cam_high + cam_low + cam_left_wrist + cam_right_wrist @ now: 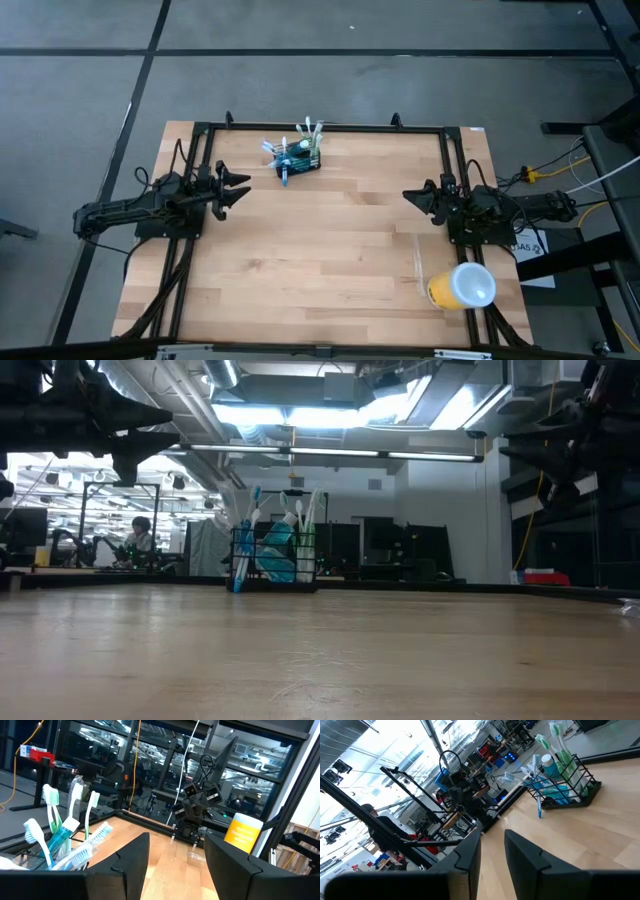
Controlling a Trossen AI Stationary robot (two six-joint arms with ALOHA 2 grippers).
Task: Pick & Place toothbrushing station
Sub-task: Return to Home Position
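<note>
The toothbrushing station [297, 160] is a small black wire holder with several toothbrushes and a blue bottle in it. Its base stands on the wooden table near the far edge, left of the middle. It also shows as the holder [274, 556] in the low view, as its brushes [60, 837] in the left wrist view, and as the holder [561, 779] in the right wrist view. My left gripper [243, 190] hovers open at the table's left side, pointing across the table, with nothing between its fingers [131, 860]. My right gripper [410, 196] hovers mostly shut at the right side, also holding nothing.
A yellow cup with a white round lid [460, 286] stands upright near the table's right near corner. A black frame [330, 126] runs along the table's far edge and sides. Bare wood lies between the two grippers.
</note>
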